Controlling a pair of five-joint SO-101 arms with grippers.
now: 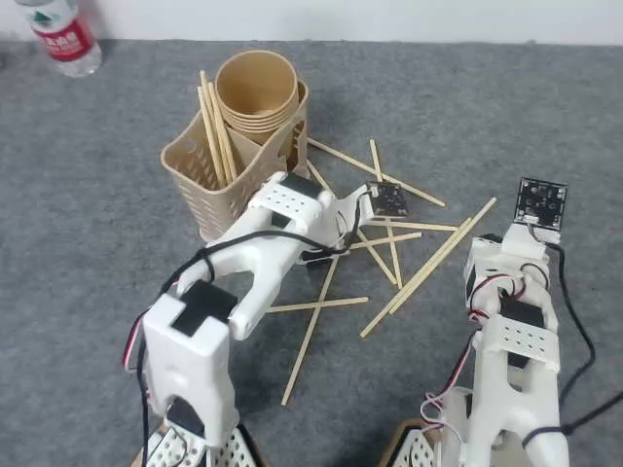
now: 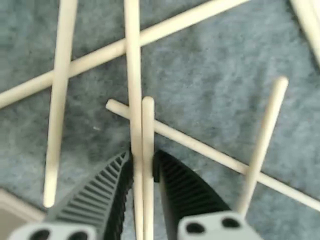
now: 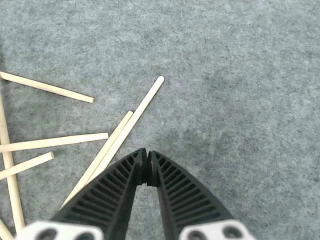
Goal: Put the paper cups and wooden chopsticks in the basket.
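From above, a beige slotted plastic basket point(image 1: 195, 185) holds stacked brown paper cups point(image 1: 255, 88) and some pale wooden chopsticks point(image 1: 216, 136); loose chopsticks point(image 1: 428, 268) lie scattered on the grey carpet point(image 1: 97, 243). In the left wrist view, the left gripper point(image 2: 142, 157) clamps two chopsticks point(image 2: 148, 125). In the right wrist view, the right gripper point(image 3: 146, 156) is closed and empty.

The bottle point(image 1: 60, 34) is cut off by the top edge. The left arm point(image 1: 263, 253) covers the basket point(image 1: 195, 185)'s near corner and parts of several chopsticks point(image 1: 428, 268).
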